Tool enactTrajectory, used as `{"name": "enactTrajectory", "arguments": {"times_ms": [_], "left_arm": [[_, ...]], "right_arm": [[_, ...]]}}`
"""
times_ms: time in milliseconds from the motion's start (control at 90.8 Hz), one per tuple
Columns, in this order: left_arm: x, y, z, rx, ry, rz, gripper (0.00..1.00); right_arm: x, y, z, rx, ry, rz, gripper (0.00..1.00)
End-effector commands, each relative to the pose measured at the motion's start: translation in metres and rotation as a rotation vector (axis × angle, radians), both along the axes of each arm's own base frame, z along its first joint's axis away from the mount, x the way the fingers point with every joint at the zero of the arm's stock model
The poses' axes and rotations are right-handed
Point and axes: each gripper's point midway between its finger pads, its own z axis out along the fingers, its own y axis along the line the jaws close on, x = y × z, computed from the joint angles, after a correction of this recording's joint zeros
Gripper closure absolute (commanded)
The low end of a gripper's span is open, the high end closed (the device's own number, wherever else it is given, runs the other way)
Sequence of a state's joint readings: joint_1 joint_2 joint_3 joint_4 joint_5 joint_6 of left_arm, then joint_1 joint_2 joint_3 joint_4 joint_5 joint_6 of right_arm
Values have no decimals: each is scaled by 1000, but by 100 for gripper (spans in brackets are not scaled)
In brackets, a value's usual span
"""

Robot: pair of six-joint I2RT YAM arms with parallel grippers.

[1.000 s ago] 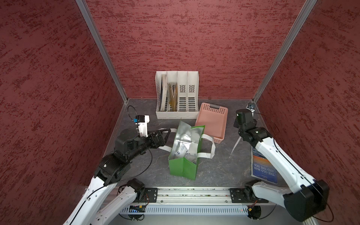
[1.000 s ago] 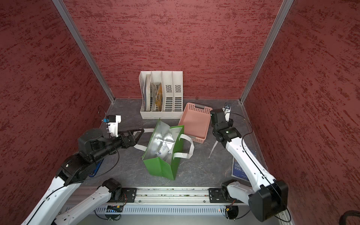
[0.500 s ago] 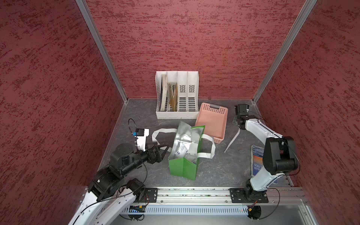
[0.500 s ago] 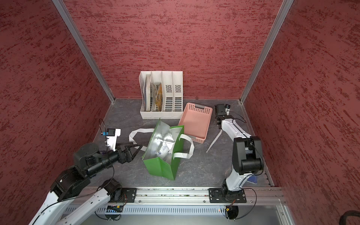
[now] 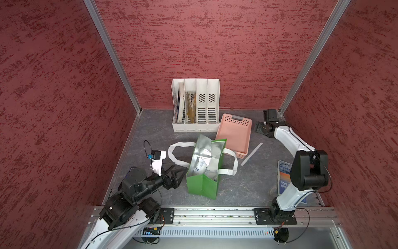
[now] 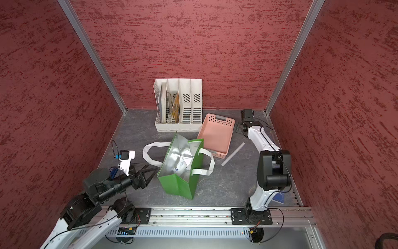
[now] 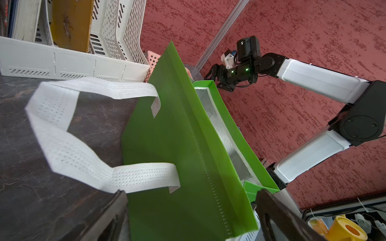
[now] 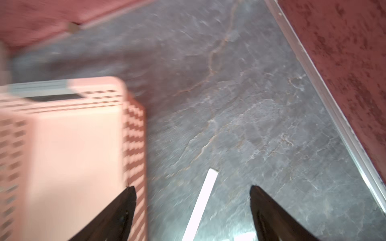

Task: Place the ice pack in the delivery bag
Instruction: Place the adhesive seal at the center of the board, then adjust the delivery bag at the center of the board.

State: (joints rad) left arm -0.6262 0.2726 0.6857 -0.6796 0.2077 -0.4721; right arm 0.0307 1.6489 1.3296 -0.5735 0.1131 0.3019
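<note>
Green bag (image 5: pixel 201 187) stands at middle of table (image 5: pixel 247 185), mouth open, silver lining visible. Ice pack (image 5: pixel 201 167), white with blue print, lies inside bag. Left hand (image 5: pixel 178 170) raised, just beside left wall of bag, fingers spread wide, holds nothing; whether touching, cannot tell. Right hand (image 5: pixel 260 128) at far right corner, near pink basket (image 5: pixel 233 138), fingers wide apart, empty. White strip (image 5: pixel 251 154) lies flat on table, right of basket.
</note>
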Motion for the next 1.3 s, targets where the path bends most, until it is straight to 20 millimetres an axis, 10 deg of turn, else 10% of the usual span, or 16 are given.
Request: {"name": "enactTrajectory", "arguments": {"times_ms": [0,209,364,760,1102,1289], "left_arm": [[-3,-5,14,-22,-94,-40,0],[4,-17,3,9,-71,-59,0],[3,-15,8,32,-100,-49,0],[15,-19,-6,152,-37,-5,7],[25,-23,-1,246,-75,34,76],[49,-11,12,289,-114,183,100]], "right_arm": [[-24,73,73,138,-149,340,10],[-101,223,139,31,-241,910,11],[-140,267,137,72,-180,1139,16],[-150,292,77,-186,36,1271,22],[-141,276,80,-310,41,1194,100],[-144,265,104,-284,0,1100,100]]}}
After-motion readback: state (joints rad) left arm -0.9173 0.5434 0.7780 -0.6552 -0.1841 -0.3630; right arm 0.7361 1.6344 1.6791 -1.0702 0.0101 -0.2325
